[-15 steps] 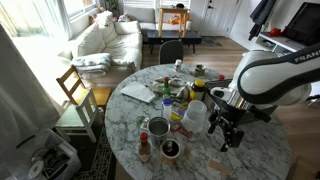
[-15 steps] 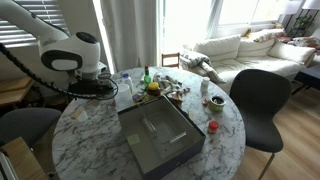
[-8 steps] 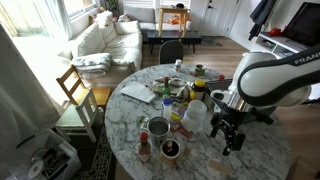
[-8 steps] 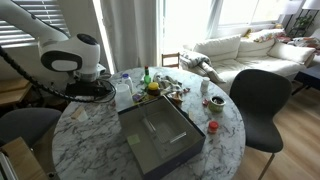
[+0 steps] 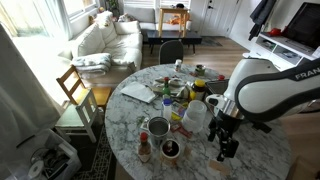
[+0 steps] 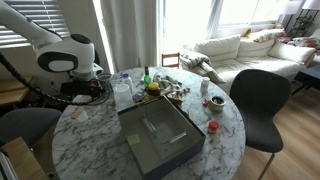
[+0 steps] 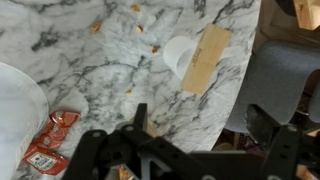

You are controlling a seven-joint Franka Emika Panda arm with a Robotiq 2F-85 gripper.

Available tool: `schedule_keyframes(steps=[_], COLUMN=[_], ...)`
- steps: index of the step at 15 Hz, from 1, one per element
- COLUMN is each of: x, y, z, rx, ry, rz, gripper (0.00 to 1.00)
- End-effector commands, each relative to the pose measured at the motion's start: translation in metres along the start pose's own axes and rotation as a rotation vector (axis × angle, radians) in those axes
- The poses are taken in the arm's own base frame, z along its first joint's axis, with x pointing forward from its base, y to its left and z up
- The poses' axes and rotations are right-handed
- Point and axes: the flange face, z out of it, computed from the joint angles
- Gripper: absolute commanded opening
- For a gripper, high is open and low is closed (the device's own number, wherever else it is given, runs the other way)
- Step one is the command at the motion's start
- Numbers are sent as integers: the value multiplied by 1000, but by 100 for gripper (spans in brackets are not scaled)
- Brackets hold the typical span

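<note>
Pincer (image 5: 226, 152) wide, empty, above marble table (image 5: 262, 150); white jug (image 5: 196, 118) alongside, contents hidden

A white sofa (image 5: 103, 40) sits by bright windows (image 6: 190, 20), wooden floor (image 6: 296, 126) beyond.

Home living room, sofa (image 5: 105, 40), marble dining table (image 5: 122, 124)

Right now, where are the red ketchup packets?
In the wrist view, the ketchup packets lie at lower left on the marble table, beside a large white object and just left of the open gripper.
</note>
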Motion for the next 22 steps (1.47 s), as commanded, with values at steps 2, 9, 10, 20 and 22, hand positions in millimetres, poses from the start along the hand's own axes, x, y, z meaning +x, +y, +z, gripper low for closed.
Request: schedule_keyframes(steps=[2, 9, 10, 20, 22], x=[3, 7, 7, 2, 2], y=[-12, -13, -13, -14, -14], z=[20, 24, 24, 58, 59], rx=[-71, -91, -92, -24, -23], ry=[-59, -91, -90, -123, -122], rz=[30, 13, 13, 61, 61], gripper=[100, 100, 100, 100, 89])
